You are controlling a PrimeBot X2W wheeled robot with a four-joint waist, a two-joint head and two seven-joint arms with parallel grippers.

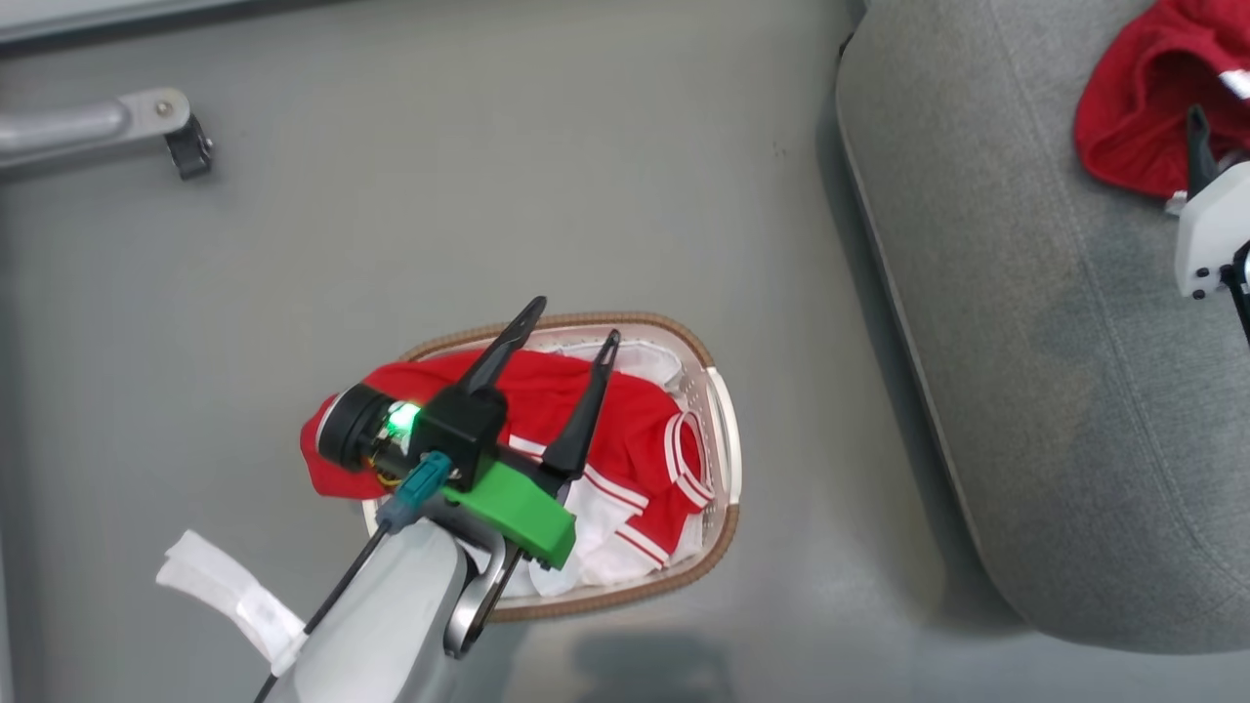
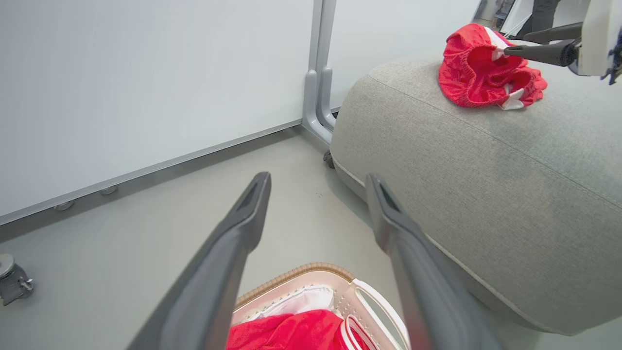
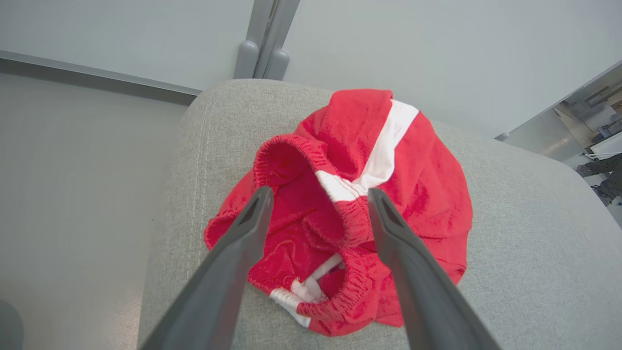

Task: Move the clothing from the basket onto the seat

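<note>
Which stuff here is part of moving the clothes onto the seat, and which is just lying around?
Part of the job: red striped garment, basket, red shorts, seat.
Just lying about: wheeled metal leg, white panel.

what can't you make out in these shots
- Head view: the left gripper covers much of the red clothing in the basket, so the number of pieces is unclear.
- Head view: the red garment on the seat is cut off by the top and right edges.
- Right wrist view: whether the open right gripper touches the garment is unclear.
</note>
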